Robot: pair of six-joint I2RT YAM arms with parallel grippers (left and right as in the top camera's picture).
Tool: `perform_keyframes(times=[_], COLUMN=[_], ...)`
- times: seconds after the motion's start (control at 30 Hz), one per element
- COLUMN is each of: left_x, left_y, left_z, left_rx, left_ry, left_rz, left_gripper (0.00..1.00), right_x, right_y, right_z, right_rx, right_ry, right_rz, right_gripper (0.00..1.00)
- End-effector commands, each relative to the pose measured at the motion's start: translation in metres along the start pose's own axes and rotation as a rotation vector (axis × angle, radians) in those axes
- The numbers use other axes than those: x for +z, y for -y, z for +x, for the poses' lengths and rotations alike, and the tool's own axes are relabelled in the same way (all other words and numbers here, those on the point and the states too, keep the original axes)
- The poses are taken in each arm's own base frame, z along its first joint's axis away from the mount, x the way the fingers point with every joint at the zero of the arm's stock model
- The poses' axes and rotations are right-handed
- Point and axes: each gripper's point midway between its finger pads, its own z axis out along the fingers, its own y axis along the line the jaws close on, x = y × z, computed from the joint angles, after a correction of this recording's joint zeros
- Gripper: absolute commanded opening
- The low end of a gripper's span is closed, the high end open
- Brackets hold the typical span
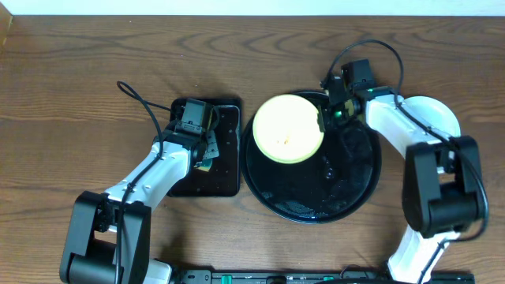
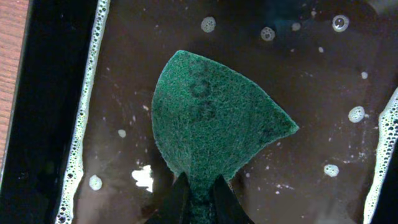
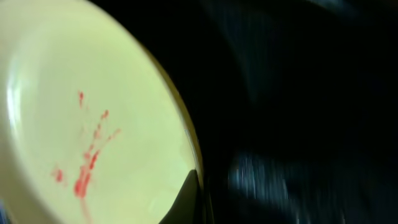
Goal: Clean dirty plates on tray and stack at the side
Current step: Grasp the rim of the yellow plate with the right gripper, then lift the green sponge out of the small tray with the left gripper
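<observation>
The left arm reaches up from the near-left corner of the table and bends inward, its wrist over the small rectangular tray (image 1: pixel 229 170). The left gripper (image 2: pixel 200 196) points down, jaws pinched on the narrow end of a green scouring pad (image 2: pixel 211 118). The pad fans out above brown soapy water (image 2: pixel 323 112) with bubbles along the tray's walls.

The right arm rises from the near-right corner, folds at the elbow and stretches left across the far edge of the round black tray (image 1: pixel 355 185). The right gripper (image 1: pixel 324 118) sits at the right edge of the yellow plate (image 1: pixel 288 128), jaws clamped on its rim. In the wrist view only one dark finger (image 3: pixel 186 199) shows, pressed against that rim. The plate covers the tray's far-left part and overlaps its rim there; it carries thin red smears (image 3: pixel 87 155) near the middle. I cannot tell whether it is lifted or resting.

A pale round shape (image 1: pixel 432 109) lies right of the tray, mostly hidden under the right arm — too covered to name. The table (image 1: pixel 79 71) is dark wood grain, with a strip of white wall (image 1: pixel 252 6) along the far side.
</observation>
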Motion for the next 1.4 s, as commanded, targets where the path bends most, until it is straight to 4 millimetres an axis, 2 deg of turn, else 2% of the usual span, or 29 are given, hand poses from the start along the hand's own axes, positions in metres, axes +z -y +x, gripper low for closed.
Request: perform_keyframes(times=[0.0,0.17,0.37,0.57,0.8,0.93,1.03,1.37], left_x=[-0.004,-0.015,-0.064,-0.099,-0.109,-0.127,-0.137,-0.159], left_y=[-0.005,-0.003,0.003,0.015,0.017,0.019,0.015,0.0], left_z=[-0.004,-0.013,-0.041,-0.05,-0.051,-0.053,-0.055,-0.062], left_rx=[-0.007,0.024,-0.007,-0.035,-0.097,-0.062,-0.06,-0.098], left_ry=[0.022,0.064,0.217,0.269,0.179,0.16,0.164,0.187], left_rz=[-0.021,-0.007,0.064,0.217,0.485,0.693,0.785,0.948], left_gripper=[0.07,0.07,0.07,0.07,0.07,0.07,0.07,0.07], right_x=[-0.023,-0.018,-0.012,-0.012,-0.012,-0.012,-0.012,-0.012], right_y=[-0.001,0.01,0.01,0.01,0.01,0.01,0.01,0.01], right_z=[0.008,0.033,0.042,0.043,0.044,0.043,0.043,0.043], right_rx=[-0.014,0.009,0.007,0.006,0.0,-0.004,-0.004,-0.004], right_ry=[-0.014,-0.101,-0.121,-0.123,-0.127,-0.126,-0.126,-0.126], right_rz=[0.056,0.109,0.109,0.108,0.109,0.108,0.108,0.108], right_gripper=[0.01,0.01,0.01,0.01,0.01,0.01,0.01,0.01])
